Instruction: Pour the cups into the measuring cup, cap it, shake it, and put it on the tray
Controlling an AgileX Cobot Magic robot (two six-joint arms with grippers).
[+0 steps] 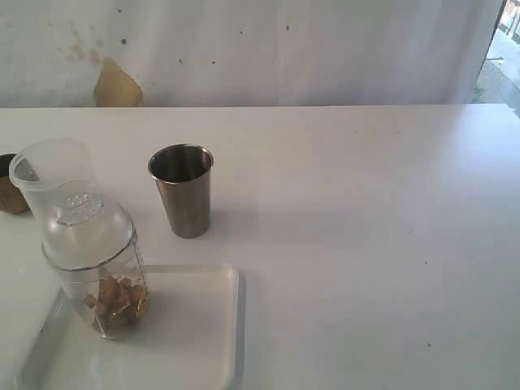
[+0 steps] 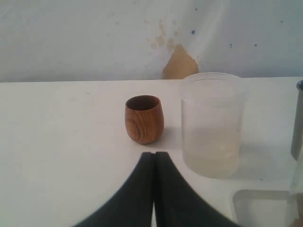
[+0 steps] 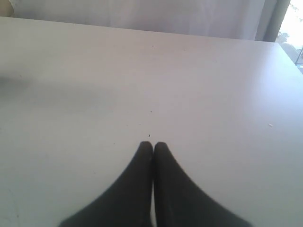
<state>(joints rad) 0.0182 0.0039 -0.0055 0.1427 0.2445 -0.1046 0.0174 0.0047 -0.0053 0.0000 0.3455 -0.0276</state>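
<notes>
Nearest in the exterior view, the white tray point(image 1: 195, 341) lies at the 7 o'clock corner of the tabletop point(image 1: 366, 227), its rim cut off by the picture's edge. On the tray's 10 o'clock part stands the measuring cup point(image 1: 101, 280), clear, with its dome cap point(image 1: 85, 223) seated on top and a small heap of tan-brown pieces point(image 1: 116, 299) at its bottom. Behind it, toward 11 o'clock and partly hidden by the cap, is the frosted cup point(image 1: 49, 175), standing upright on the tabletop off the tray. At 10 o'clock from that, only half in view at the picture's edge, sits the wooden cup point(image 1: 10, 195). From the measuring cup, the steel tumbler point(image 1: 184, 191) stands upright at 1 o'clock, just beyond the tray's far rim and apart from it; what it holds cannot be told. In the left wrist view the left tool point(image 2: 155, 158) is closed, its two dark fingers pressed together with nothing between them, hanging over bare tabletop short of the wooden cup and the frosted cup. In the right wrist view the right tool point(image 3: 152, 147) is likewise closed and empty over bare tabletop.
</notes>
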